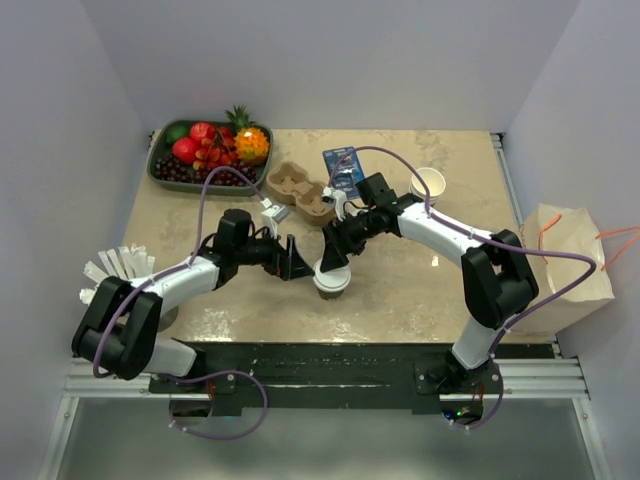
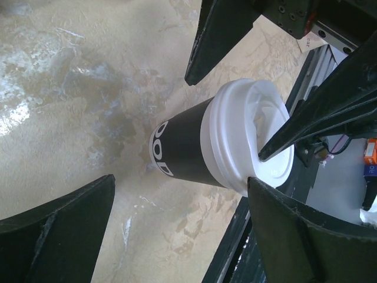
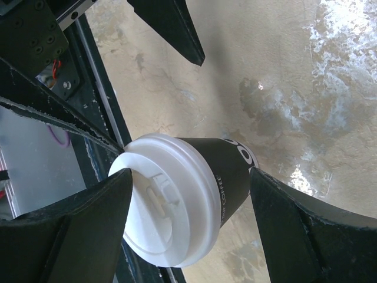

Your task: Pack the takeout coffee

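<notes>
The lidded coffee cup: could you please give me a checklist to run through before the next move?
1. The white lid sits on the coffee cup: ok.
2. The coffee cup stands upright on the table: ok.
3. The right gripper is open, one fingertip over the cup's lid: ok.
4. The left gripper is open, holding nothing: ok.
5. The grippers clear each other: cannot tell.
6. The paper bag is open: cannot tell.

Bright, even overhead light; soft shadows; glare patches on table (image 3: 336, 35); wrist-view foreground perhaps slightly blurred
</notes>
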You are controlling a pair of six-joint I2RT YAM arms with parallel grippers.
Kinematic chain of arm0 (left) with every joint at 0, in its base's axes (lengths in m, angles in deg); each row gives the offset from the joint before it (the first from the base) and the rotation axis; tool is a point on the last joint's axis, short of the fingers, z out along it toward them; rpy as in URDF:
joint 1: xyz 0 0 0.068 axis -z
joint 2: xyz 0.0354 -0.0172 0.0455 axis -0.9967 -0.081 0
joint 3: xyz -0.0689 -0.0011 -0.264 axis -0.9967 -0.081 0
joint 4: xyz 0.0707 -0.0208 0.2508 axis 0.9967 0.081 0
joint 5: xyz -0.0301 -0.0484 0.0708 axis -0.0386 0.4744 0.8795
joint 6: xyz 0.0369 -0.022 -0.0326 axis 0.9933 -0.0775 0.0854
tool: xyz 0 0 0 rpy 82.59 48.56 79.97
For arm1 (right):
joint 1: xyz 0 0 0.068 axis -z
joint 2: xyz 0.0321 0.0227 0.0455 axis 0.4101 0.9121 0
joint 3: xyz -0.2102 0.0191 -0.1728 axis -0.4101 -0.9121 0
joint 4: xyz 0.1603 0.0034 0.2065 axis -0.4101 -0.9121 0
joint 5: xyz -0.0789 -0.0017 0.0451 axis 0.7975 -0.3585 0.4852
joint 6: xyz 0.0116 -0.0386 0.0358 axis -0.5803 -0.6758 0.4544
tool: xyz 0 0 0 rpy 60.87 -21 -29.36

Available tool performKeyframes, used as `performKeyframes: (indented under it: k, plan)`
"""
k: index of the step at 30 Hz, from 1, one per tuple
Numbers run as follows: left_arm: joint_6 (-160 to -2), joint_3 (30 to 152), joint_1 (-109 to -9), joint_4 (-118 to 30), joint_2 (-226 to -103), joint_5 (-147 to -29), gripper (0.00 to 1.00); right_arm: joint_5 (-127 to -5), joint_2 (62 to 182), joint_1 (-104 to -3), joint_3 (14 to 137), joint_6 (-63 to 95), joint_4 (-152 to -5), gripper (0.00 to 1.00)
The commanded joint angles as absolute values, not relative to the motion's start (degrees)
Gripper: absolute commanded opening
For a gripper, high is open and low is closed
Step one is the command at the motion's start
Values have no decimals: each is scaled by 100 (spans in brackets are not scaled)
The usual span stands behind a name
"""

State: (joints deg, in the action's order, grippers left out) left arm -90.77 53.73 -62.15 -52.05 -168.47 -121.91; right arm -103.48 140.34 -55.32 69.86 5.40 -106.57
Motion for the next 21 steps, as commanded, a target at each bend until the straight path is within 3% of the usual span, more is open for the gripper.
performKeyframes:
  k: [1,12,21]
  plan:
    - [-9147,5538,-6250,-5330,-16971,-12186,97,-10254,14056,-5550,7035,471,-10524,82]
    - [-8787,5916,-6233,-4232,-17401,-11000,96,-10149,14066,-5550,6948,532,-10410,82]
    - [-8734,5934,-6092,-4293,-17533,-10884,95,-10131,14030,-5558,6833,489,-10410,82]
